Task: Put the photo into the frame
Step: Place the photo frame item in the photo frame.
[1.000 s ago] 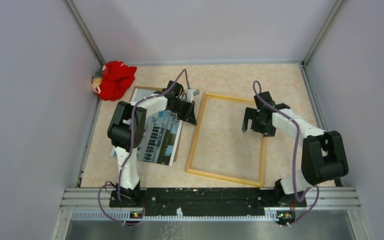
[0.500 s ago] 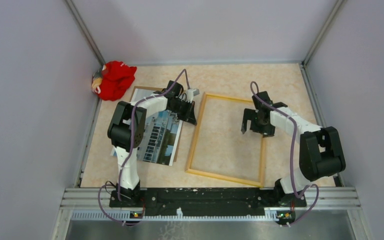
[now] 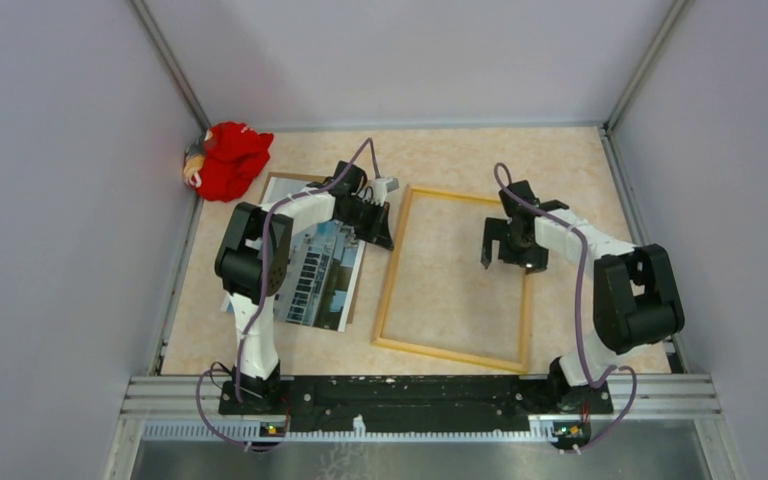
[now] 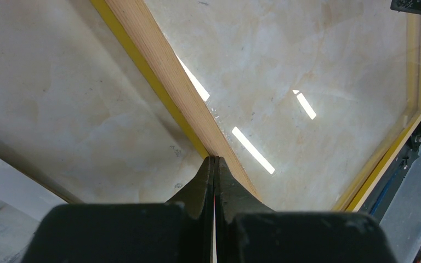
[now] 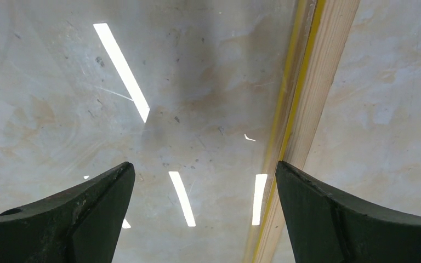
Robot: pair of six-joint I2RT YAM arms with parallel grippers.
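The frame (image 3: 452,350) lies flat at mid table, light wood side up, with a glossy pane inside it. The photo (image 3: 320,275), a white building against blue sky, lies left of it on a brown board (image 3: 278,181), partly under my left arm. My left gripper (image 3: 384,232) is shut with nothing seen between the jaws; in the left wrist view its tips (image 4: 214,160) rest at the frame's left rail (image 4: 164,76). My right gripper (image 3: 508,256) is open and empty over the frame's right side; in the right wrist view it (image 5: 204,167) straddles the pane, with its right finger (image 5: 329,213) over the rail (image 5: 315,93).
A red cloth toy (image 3: 228,160) lies in the back left corner. Grey walls close in the table on three sides. A metal rail (image 3: 420,390) carrying the arm bases runs along the near edge.
My right arm has shifted slightly to the left, its gripper still over the frame's right rail. The left arm, the photo and the frame have not moved.
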